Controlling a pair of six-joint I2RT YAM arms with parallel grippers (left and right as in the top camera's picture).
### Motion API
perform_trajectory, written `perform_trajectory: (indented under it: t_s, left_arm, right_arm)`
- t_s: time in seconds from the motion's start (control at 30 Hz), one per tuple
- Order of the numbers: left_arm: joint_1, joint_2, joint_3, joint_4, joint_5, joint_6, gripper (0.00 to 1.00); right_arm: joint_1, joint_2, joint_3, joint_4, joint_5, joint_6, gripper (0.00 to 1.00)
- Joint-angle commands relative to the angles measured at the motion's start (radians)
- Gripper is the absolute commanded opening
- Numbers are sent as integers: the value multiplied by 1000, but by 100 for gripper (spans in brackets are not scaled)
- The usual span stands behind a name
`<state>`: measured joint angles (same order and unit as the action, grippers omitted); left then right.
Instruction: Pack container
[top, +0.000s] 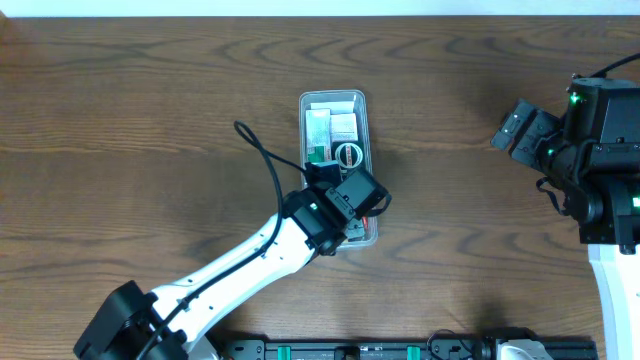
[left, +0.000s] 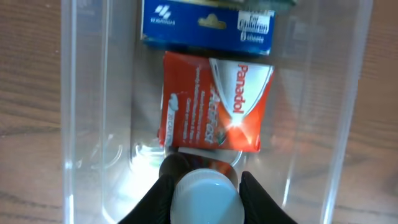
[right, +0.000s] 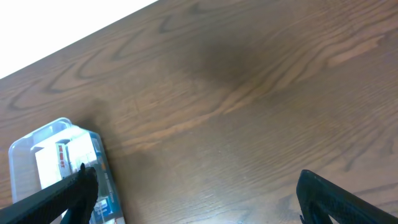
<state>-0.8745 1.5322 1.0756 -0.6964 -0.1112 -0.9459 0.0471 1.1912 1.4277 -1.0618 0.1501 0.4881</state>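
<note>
Cap (left: 205, 198) between left fingers (left: 152, 202) inside container (left: 87, 93), hidden overhead

Red box (left: 214, 102) — blue box (left: 208, 25) — clear container (left: 84, 93)

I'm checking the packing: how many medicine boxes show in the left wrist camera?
2: a blue box at the top of the frame and a red Panadol box just below it, both inside the container. The white-capped bottle in the left gripper may hide others.
</note>
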Motion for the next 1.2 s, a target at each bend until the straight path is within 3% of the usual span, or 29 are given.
perform_trajectory:
  t_s: [0.0,0.1,0.2,0.3,0.43,0.53,0.67,0.8,0.87,1.0,1.17]
  left_arm:
    - [-2,2,15,4,-9,-18,41]
    - [-2,-25,18,14,-3,-17,62]
    - [-2,-75,27,16,0,-17,73]
    - [-2,-156,39,22,-2,8,77]
    - [4,-286,54,31,-74,145,98]
    - [35,-390,54,-1,-227,278,98]
    - [142,-488,53,-78,-481,298,98]
    - [351,-513,53,-56,-509,492,98]
    - [481,-496,53,-15,-460,554,98]
    - [692,-447,53,120,-135,748,98]
    - [822,-418,53,190,61,769,98]
  right_arm:
    - [-11,0,3,-1,4,-3,99]
    - [-11,0,3,-1,4,-3,98]
    - [-11,0,3,-1,4,-3,99]
    - [-11,0,3,-1,4,-3,99]
    - [-11,0,3,-1,4,-3,99]
    - [-11,0,3,-1,4,-3,99]
    - [-11,0,3,-1,4,-3,99]
    - [-11,0,3,-1,4,-3,99]
    - [-11,0,3,-1,4,-3,99]
    - [-11,0,3,-2,4,-3,99]
    - [-11,0,3,-1,4,-3,99]
